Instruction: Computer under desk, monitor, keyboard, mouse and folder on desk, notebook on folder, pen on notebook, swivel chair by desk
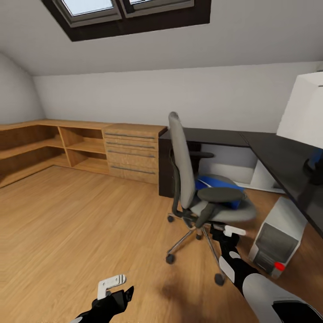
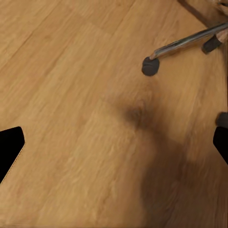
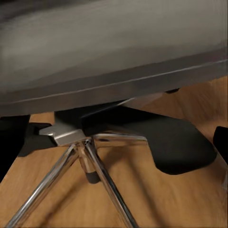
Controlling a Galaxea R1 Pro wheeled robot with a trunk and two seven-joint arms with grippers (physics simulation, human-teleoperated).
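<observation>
Bedroom: wood floor (image 1: pixel 67 224), skylight overhead. Left pincer (image 1: pixel 117 289) low over floor, fingers spread. Swivel chair (image 1: pixel 197 188) centre, blue folder (image 1: pixel 215 186) on seat. Right pincer (image 1: pixel 226 233) just under seat edge, spread wide, gripping nothing. Computer (image 1: pixel 274 242) on floor under black surface (image 1: pixel 273 152); monitor (image 1: pixel 305 112) on surface at right.

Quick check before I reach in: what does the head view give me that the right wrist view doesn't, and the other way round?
Head view alone: the blue folder lying on the swivel chair seat, the black desk behind and to the right, the computer on the floor by the desk, the wooden dresser, and both grippers, the left low near the floor, the right by the seat's edge. Right wrist view alone: the seat's underside with the mechanism where the column meets it. Both: the chair's chrome legs and the wood floor.
</observation>
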